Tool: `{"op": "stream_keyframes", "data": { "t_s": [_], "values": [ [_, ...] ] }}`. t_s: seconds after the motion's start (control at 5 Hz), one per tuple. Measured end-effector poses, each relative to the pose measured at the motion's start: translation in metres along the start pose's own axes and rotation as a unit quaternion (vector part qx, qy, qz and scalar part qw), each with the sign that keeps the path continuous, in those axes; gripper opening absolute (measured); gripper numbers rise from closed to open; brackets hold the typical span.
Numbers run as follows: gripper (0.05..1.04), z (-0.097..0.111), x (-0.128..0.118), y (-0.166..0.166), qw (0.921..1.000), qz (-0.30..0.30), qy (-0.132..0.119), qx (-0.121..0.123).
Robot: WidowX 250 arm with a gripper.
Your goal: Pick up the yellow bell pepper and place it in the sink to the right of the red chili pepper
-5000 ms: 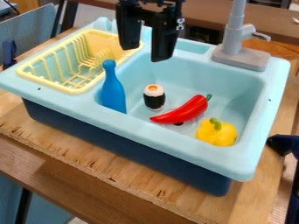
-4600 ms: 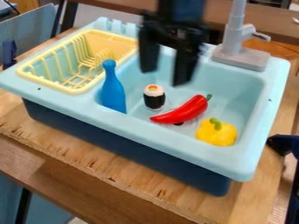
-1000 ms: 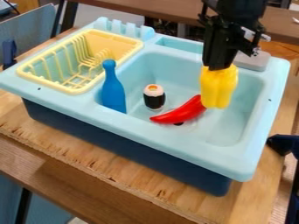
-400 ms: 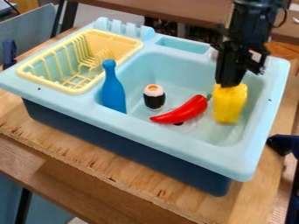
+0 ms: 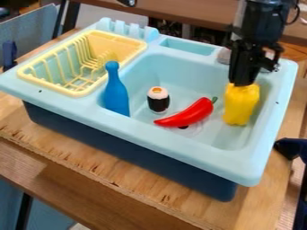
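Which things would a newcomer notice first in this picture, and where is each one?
Probably first the bright yellow pepper, held from above by the black gripper at the right side of the pale blue sink. Next, the glossy red chili, lying in the middle of the basin beside a toy sushi roll. The blue bottle shape also stands out, upright near the yellow dish rack.

A light-blue plastic toy sink [image 5: 180,148] sits on a rough-edged plywood board [image 5: 102,161] beneath a black robot arm [image 5: 259,22] in what appears to be a robotics lab.
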State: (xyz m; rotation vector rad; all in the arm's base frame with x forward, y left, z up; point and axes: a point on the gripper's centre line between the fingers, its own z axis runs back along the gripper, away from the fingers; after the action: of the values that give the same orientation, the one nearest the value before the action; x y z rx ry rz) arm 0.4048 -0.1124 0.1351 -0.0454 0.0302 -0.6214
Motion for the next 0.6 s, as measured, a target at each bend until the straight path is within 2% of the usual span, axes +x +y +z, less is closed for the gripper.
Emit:
{"op": "stream_keyframes", "data": {
  "t_s": [0.2, 0.4, 0.6],
  "values": [
    [0.114, -0.001, 0.002, -0.001, 0.9999, 0.005, -0.006, -0.007],
    [0.300, -0.003, 0.001, 0.001, 0.9999, 0.009, -0.005, -0.002],
    [0.587, -0.003, -0.009, -0.003, 0.9998, 0.012, 0.017, 0.005]
  ]
}}
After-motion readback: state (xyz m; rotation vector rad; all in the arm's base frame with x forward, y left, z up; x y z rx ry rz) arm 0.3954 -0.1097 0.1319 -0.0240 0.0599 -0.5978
